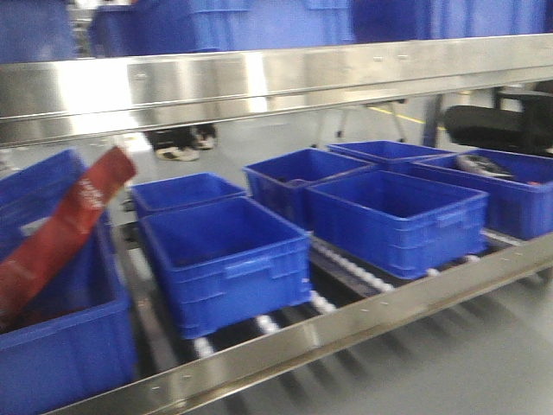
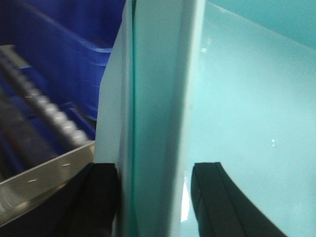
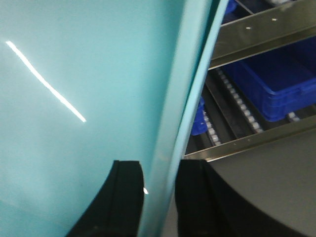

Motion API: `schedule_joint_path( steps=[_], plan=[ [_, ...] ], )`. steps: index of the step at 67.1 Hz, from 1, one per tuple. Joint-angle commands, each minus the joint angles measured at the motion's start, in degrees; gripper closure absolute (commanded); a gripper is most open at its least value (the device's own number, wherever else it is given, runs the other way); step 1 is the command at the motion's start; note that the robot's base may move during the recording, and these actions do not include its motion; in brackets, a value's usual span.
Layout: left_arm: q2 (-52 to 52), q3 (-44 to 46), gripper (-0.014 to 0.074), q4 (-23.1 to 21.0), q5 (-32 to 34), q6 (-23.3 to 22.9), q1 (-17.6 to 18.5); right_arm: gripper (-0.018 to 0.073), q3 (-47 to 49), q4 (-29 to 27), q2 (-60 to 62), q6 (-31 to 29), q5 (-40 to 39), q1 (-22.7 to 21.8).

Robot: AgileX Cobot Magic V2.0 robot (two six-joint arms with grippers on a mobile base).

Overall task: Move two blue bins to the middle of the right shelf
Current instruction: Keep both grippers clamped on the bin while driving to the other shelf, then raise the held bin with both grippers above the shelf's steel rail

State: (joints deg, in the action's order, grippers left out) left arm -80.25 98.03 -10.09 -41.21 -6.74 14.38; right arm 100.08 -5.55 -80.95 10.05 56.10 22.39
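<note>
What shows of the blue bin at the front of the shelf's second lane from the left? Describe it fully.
The blue bin is a rectangular, open-topped tub of what looks like moulded plastic, with a thickened rim and a handle recess in its near wall. Its inside looks empty. It sits upright on the white rollers, just behind the steel front rail. A second bin stands close behind it; blur hides whether they touch.

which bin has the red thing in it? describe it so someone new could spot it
Start at the steel shelf in the front view, on the tier with the white roller tracks and the row of blue bins. Go to the far left end: the nearest bin, cut off by the picture's edge. It alone has a long red package leaning out over its rim; the blue bin beside it looks empty.
</note>
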Motion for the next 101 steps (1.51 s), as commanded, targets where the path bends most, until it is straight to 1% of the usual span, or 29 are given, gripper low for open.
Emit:
schedule_joint_path(
  steps=[1, 101],
  plan=[
    [1.0, 0.9, 0.0707, -1.1, 3.6, 1.6, 0.2, 0.0713, 1.0, -0.6, 1.0, -2.0, -4.7, 0.0],
    [1.0, 0.9, 0.0707, -1.1, 3.6, 1.6, 0.2, 0.0713, 1.0, -0.6, 1.0, -2.0, -4.7, 0.0]
  ],
)
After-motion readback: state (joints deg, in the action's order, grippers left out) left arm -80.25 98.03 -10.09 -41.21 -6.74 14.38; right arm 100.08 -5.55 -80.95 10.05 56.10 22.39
